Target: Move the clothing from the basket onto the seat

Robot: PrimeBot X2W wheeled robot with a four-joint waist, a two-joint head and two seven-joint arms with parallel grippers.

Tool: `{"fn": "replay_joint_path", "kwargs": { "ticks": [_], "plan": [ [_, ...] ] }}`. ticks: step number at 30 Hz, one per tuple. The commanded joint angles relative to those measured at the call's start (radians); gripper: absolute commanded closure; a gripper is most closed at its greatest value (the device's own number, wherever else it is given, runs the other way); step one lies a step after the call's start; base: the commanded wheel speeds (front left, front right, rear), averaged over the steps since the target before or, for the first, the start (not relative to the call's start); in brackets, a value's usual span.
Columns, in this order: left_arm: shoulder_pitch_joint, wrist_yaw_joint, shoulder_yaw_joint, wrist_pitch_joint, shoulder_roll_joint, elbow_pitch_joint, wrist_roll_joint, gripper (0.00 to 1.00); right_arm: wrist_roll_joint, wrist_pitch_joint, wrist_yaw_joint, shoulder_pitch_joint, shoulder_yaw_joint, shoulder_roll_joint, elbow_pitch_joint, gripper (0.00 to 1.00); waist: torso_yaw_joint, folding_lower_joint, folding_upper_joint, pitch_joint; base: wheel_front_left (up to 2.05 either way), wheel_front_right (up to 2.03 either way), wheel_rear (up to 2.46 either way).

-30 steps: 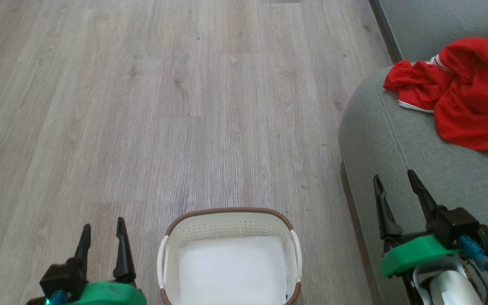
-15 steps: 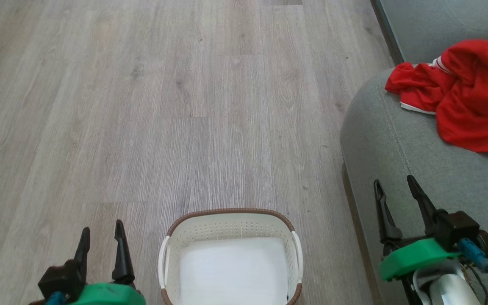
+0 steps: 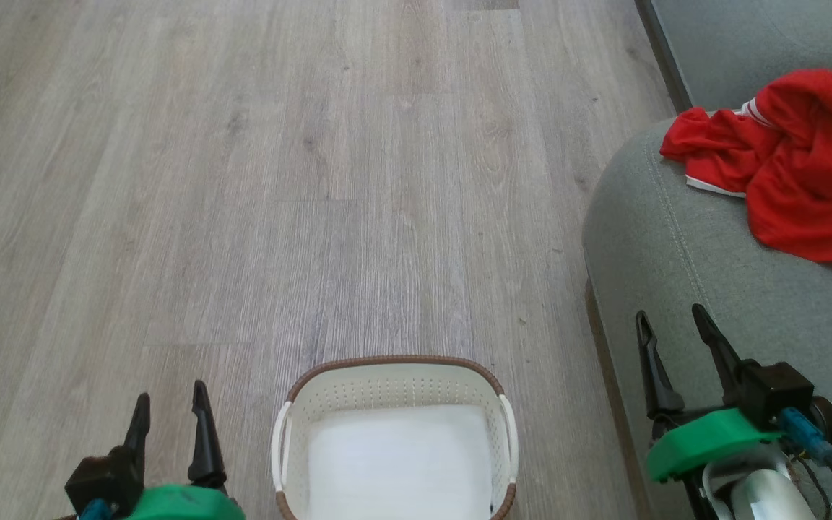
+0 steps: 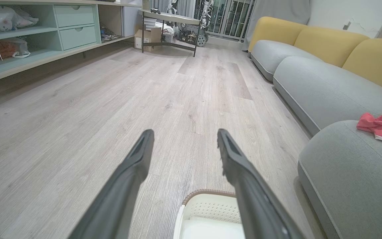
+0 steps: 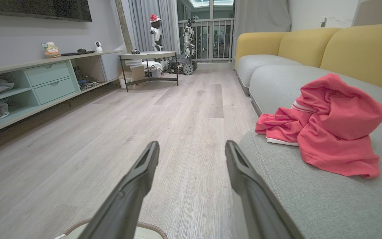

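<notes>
Both spread wide, empty: left tool [image 3: 171, 391] beside the white perforated plastic basket [image 3: 387, 386], right tool [image 3: 669, 312] over the grey-green fabric sofa cushion [image 3: 676, 238].

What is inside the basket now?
A flat white pad covers the floor of the basket; whatever is beneath it is hidden. The red jersey lies on the sofa seat.

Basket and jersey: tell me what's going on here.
The red jersey lies crumpled on the grey sofa seat, with nothing holding it. The basket sits on the wooden floor with a flat white pad inside. Both claws are open and hold nothing: the left claw beside the basket, the right claw over the seat's edge. The move looks not yet begun.
</notes>
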Motion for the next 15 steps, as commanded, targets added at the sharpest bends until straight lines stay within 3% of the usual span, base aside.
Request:
{"fn": "replay_joint_path", "kwargs": {
  "ticks": [1,11,12,15],
  "plan": [
    [-0.042,-0.001,0.037,-0.013,-0.003,-0.027,0.009,0.00,0.008,-0.009,0.007,-0.034,0.025,0.002,-0.027,0.00,0.000,0.0000,-0.0001,0.000,0.00,0.00,0.00],
    [-0.043,-0.008,0.041,-0.013,-0.009,-0.024,0.017,0.00,0.007,-0.009,0.007,-0.036,0.023,0.002,-0.017,0.00,0.000,0.0000,-0.0001,0.000,0.00,0.00,0.00],
    [-0.001,-0.006,0.004,0.000,-0.008,0.004,0.010,1.00,0.000,0.000,0.000,0.000,0.000,0.000,0.012,1.00,0.000,0.0000,-0.0001,0.000,0.00,0.00,0.00],
    [0.008,-0.006,-0.001,0.003,-0.014,0.052,0.007,1.00,0.003,0.001,-0.001,0.014,0.001,0.000,0.058,1.00,0.000,0.0000,-0.0001,0.000,0.00,0.00,0.00]
  ]
}}
